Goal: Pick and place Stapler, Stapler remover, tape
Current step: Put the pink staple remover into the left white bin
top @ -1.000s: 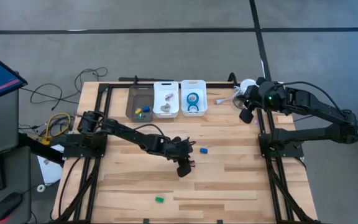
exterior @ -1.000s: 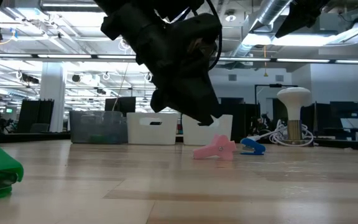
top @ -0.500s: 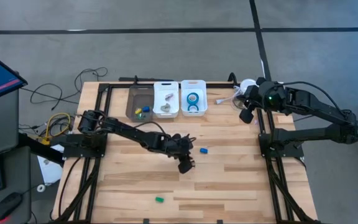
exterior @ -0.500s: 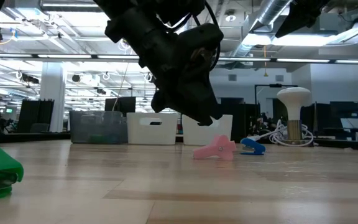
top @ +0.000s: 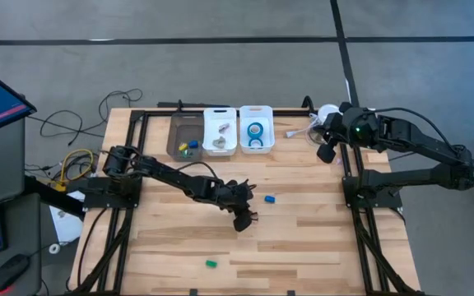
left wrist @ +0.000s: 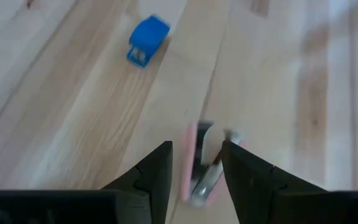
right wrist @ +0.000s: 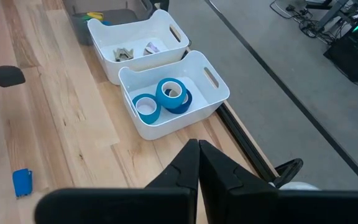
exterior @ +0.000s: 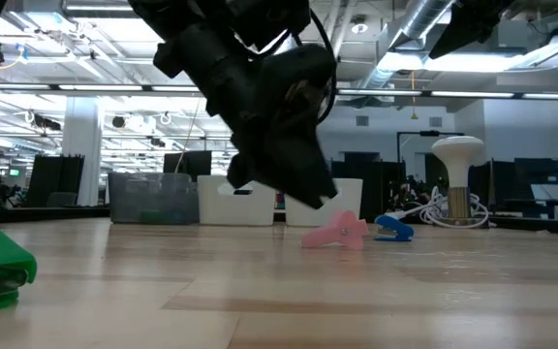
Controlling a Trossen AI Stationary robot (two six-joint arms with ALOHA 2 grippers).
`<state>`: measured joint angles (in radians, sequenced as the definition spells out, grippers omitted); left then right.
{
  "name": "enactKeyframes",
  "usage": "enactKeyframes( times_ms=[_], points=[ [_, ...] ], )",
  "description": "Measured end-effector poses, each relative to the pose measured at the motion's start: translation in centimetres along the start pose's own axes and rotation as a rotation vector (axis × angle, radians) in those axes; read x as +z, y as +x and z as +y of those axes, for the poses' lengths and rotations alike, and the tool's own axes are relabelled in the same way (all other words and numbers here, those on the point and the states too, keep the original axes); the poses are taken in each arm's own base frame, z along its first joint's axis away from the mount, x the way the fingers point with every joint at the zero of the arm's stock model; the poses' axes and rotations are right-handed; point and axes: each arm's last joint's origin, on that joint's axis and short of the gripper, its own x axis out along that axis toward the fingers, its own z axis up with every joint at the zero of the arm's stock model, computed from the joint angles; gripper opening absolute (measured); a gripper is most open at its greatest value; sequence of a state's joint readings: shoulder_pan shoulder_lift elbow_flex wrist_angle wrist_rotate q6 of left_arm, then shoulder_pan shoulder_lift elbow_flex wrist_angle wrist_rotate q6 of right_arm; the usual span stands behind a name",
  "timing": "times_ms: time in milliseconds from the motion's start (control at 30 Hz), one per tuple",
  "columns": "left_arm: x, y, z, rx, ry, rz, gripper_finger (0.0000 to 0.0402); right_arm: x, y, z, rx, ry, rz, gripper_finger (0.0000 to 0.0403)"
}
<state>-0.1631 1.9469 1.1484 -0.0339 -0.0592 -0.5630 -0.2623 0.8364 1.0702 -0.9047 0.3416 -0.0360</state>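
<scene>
the small pink plastic staple remover lies on the wooden table, framed between the left gripper's parted fingers; lowering and closing is needed next. the right gripper waits shut near the bins.

Over the past second the left gripper has barely moved across the table, ending slightly lower than a second ago. In the low view its dark body has dipped slightly, closer to the pink stapler remover on the boards, with its fingers straddling that remover.
</scene>
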Motion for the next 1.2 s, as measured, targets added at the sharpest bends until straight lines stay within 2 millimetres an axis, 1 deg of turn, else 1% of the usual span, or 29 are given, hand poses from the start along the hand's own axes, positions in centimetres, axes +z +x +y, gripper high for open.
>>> enactKeyframes(
  times_ms=[167, 367, 467, 600, 733, 1000, 1200],
  points=[
    [-0.2, 0.5, 0.1, 0.011, 0.000, -0.004, 0.0131, 0.0, 0.0, 0.0, 0.000, 0.000, 0.000, 0.0001],
    [-0.9, 2.6, 0.2, -0.045, -0.021, -0.007, 0.0131, 0.0, 0.0, 0.0, 0.000, 0.001, 0.000, 0.0001],
    [-1.1, 2.7, 0.3, -0.041, -0.021, 0.000, 0.0131, 0.0, 0.0, 0.0, 0.000, 0.001, 0.000, 0.0001],
    [-0.8, 2.7, 0.6, -0.040, -0.026, -0.009, 0.0130, 0.0, 0.0, 0.0, 0.000, 0.001, 0.000, 0.0001],
    [-0.8, 2.7, 0.6, -0.039, -0.027, -0.010, 0.0103, 0.0, 0.0, 0.0, 0.000, 0.001, 0.000, 0.0001],
    [-0.7, 2.6, 0.5, -0.042, -0.026, -0.012, 0.0013, 0.0, 0.0, 0.0, 0.000, 0.001, 0.000, 0.0001],
    [-0.7, 2.6, 0.5, -0.043, -0.026, -0.014, 0.0004, 0.0, 0.0, 0.0, 0.000, 0.000, 0.000, 0.0001]
  ],
)
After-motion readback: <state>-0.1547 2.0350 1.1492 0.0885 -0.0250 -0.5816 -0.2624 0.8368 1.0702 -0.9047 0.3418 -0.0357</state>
